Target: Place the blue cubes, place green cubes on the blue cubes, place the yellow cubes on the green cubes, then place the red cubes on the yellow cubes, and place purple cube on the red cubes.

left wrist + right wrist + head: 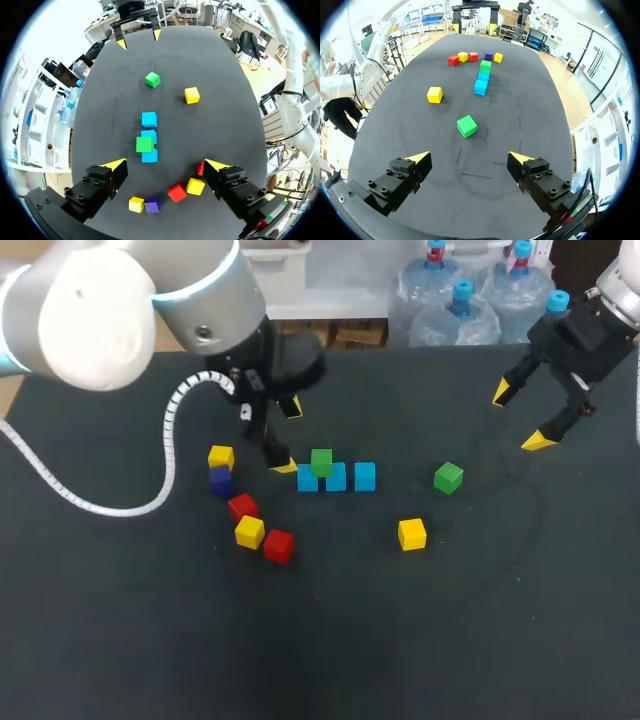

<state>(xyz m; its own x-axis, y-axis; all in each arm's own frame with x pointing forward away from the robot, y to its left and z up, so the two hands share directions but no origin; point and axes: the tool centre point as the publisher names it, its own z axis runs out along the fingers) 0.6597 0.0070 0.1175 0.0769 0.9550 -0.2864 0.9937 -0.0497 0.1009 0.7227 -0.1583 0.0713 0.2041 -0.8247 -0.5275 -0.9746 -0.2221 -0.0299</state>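
Yellow-tipped jaws, both pairs spread wide, gripping nothing.
Centre-left, left gripper (287, 436) hangs just beside green cube (321, 461) atop blue cube row (364, 476); right gripper (520, 416) hovers upper right.

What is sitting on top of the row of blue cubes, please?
One green cube sits on the blue cubes, over the two nearest the left arm. The third blue top is bare. The faces beneath the green cube are hidden.

Was a robot lab, by the look: my left arm (110, 300) and right arm (600, 325) sat at a black table (400, 640), coloured cubes (411, 533) scattered on it, coiled cable (168, 445) trailing across.
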